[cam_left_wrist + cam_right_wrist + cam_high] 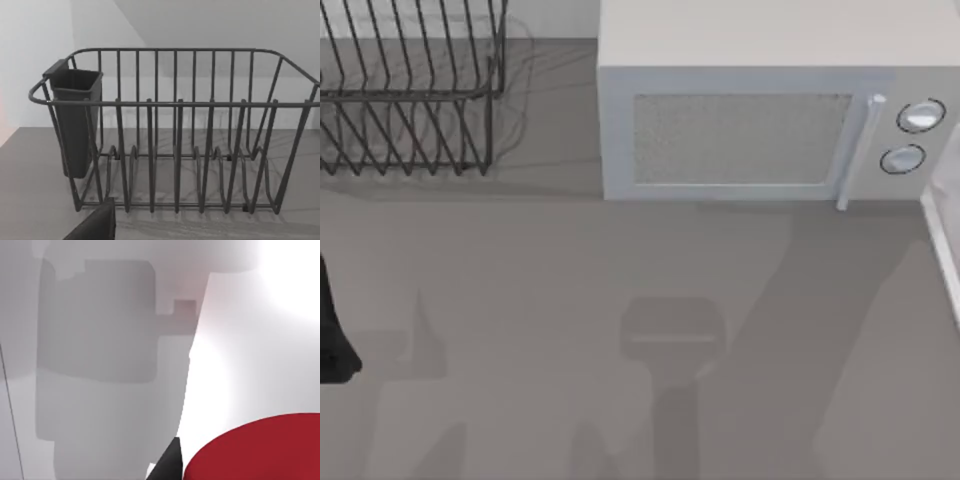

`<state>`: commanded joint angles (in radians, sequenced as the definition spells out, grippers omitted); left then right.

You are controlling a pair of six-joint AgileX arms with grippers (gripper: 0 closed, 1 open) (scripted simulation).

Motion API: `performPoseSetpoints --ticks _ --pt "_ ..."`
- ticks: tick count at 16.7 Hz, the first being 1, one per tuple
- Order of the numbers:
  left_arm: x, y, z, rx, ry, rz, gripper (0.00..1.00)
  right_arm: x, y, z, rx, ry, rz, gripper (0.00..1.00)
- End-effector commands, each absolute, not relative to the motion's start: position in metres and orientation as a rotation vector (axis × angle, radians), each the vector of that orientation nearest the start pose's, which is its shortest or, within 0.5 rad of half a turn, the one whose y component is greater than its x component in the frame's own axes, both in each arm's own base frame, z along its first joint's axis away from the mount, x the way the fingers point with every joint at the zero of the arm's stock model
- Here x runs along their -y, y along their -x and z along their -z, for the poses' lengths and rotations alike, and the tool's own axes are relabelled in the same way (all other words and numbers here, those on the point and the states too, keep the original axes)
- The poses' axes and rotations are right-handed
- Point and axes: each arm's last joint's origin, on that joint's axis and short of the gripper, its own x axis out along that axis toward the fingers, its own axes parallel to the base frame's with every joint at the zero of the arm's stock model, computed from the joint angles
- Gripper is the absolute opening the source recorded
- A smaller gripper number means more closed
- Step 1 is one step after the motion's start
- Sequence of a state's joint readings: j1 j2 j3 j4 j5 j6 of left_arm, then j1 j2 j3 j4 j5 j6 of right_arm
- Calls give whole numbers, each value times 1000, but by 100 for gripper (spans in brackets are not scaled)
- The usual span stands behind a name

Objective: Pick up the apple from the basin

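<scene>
Red apple (255,450) at lower right of right wrist view, against pale white surface, right gripper's dark fingertip (170,460) just beside it; finger spread cannot be told. Dark left arm (335,330) at left edge of top view. Wire dish rack (410,90) upper left, microwave (760,120) upper right, on grey table (570,300).

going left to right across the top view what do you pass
black left arm at the left edge → dark wire dish rack → white microwave with a speckled door → its vertical handle → two round knobs → white basin edge
</scene>
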<state>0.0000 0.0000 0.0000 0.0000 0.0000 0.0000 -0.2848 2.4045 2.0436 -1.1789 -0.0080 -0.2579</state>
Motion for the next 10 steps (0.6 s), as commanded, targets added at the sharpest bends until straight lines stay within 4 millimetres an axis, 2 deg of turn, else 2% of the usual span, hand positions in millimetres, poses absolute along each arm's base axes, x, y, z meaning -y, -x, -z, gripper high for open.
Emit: performPoseSetpoints --ticks 4,6,8,10 --pt "1 -106 -160 0 0 0 100 124 -447 -228 -1554 -19 5 0" --pt "1 -106 -160 0 0 0 100 121 -438 -260 -1539 -15 7 0" --pt "1 -106 -160 0 0 0 100 119 -431 -280 -1524 -12 11 0" --pt "1 -106 -160 0 0 0 100 118 -430 -285 -1520 -11 11 0"
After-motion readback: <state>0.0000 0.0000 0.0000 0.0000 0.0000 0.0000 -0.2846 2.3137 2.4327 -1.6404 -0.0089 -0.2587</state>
